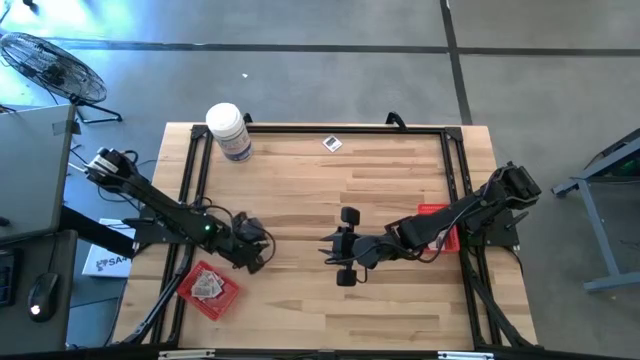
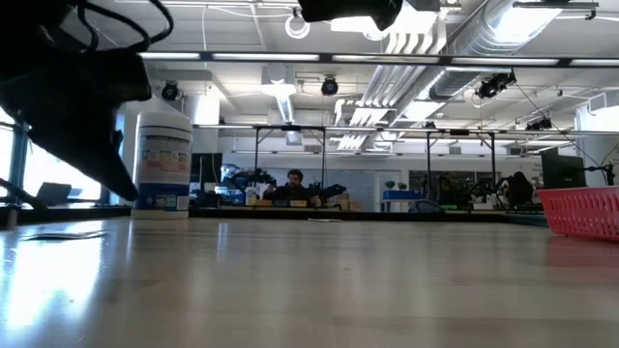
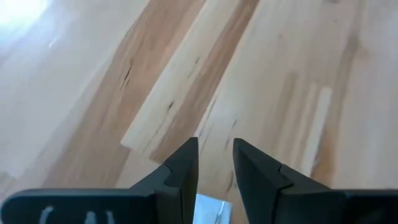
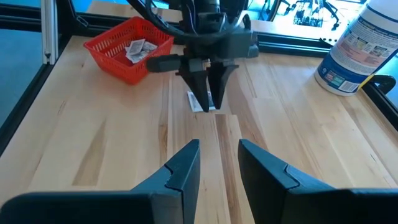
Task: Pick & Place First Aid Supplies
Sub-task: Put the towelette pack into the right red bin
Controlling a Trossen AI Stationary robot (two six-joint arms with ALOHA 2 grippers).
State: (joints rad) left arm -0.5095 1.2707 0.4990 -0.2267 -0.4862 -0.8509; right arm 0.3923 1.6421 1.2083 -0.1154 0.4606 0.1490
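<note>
Left to right, operator. Jar (image 1: 228,131) stands at the table's (image 1: 380,200) far left corner, well away from both sets of jaws.

Your left gripper (image 1: 258,252) sits low over the near-left part of the table. Its jaws point down at the wood, and in the right wrist view (image 4: 209,98) a white packet (image 4: 198,101) lies flat on the table right at their tips. In the left wrist view the fingers (image 3: 186,165) stand a little apart, a pale packet edge (image 3: 211,208) showing in the gap. Whether they grip it or only straddle it, you cannot tell.

Just beside those jaws, on the near-left side, a red tray (image 1: 208,291) holds several packets (image 1: 208,287).

Your right gripper (image 1: 345,245) hangs mid-table, aimed across at the left gripper, well apart from it. Its fingers (image 4: 180,171) stand parted with bare wood between them, gripping nothing.

One more packet (image 1: 332,144) lies alone near the far edge, well beyond the right jaws. A second red tray (image 1: 441,228) sits behind them, under the right arm.

Low view: a person sits at a bench in the room beyond.
</note>
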